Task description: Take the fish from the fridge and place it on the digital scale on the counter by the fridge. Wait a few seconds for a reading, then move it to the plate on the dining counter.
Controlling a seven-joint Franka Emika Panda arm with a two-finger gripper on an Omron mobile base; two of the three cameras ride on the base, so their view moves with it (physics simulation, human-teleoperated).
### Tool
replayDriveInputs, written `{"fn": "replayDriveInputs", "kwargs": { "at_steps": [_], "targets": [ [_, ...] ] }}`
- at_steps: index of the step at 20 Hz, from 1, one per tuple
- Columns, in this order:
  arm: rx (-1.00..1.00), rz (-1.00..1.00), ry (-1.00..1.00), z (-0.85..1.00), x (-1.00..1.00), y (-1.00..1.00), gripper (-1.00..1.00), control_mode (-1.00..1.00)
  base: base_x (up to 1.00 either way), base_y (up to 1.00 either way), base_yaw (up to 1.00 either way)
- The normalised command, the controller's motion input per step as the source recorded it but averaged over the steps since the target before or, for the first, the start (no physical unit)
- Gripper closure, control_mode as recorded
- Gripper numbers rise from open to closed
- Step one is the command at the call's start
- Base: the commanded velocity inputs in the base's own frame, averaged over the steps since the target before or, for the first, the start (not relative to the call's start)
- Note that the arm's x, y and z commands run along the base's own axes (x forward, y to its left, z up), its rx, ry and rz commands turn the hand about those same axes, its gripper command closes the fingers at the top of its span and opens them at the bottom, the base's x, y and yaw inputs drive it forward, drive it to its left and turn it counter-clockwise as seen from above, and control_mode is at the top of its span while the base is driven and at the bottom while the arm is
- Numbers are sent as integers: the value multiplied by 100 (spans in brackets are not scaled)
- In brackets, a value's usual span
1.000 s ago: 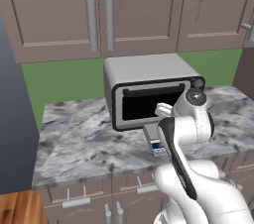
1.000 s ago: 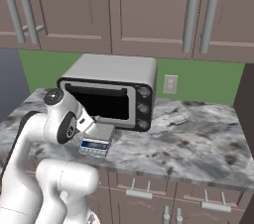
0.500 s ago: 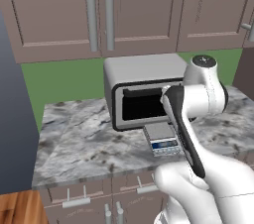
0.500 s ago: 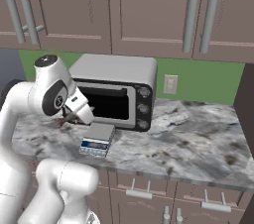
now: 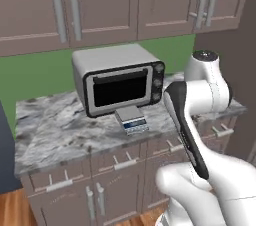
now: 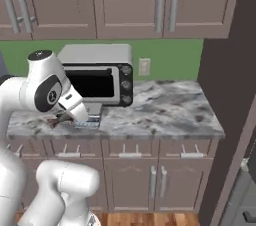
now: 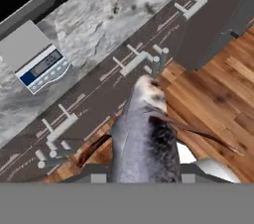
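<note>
Fish point(image 7: 144, 139) is sitting clamped in my gripper point(image 7: 144, 168), long axis pointing away; I'm seeing the scale point(image 7: 34, 57) lying up-left, near the counter's point(image 7: 119, 15) front edge.

text: none legible | digital scale point(image 7: 35, 58) display: characters too blurred to read

Brownish-grey upper cabinets point(image 5: 100, 5) with silver bar handles fill the top of the frame above a green wall point(image 5: 40, 77). A silver toaster oven point(image 5: 119, 79) sits mid-frame. Wood plank floor point(image 7: 218, 94) shows at right in the hand view.
</note>
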Motion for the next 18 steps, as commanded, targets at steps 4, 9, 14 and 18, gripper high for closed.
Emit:
{"fn": "replayDriveInputs", "kwargs": {
  "at_steps": [4, 9, 14, 18],
  "targets": [
    [0, 0, 0, 0, 0, 0, 100, 100, -61, 10, -90],
    [0, 0, 0, 0, 0, 0, 100, 100, -42, 1, -93],
    [0, 0, 0, 0, 0, 0, 100, 100, -86, 14, -80],
    [0, 0, 0, 0, 0, 0, 100, 100, -100, 13, -65]
  ]
}}
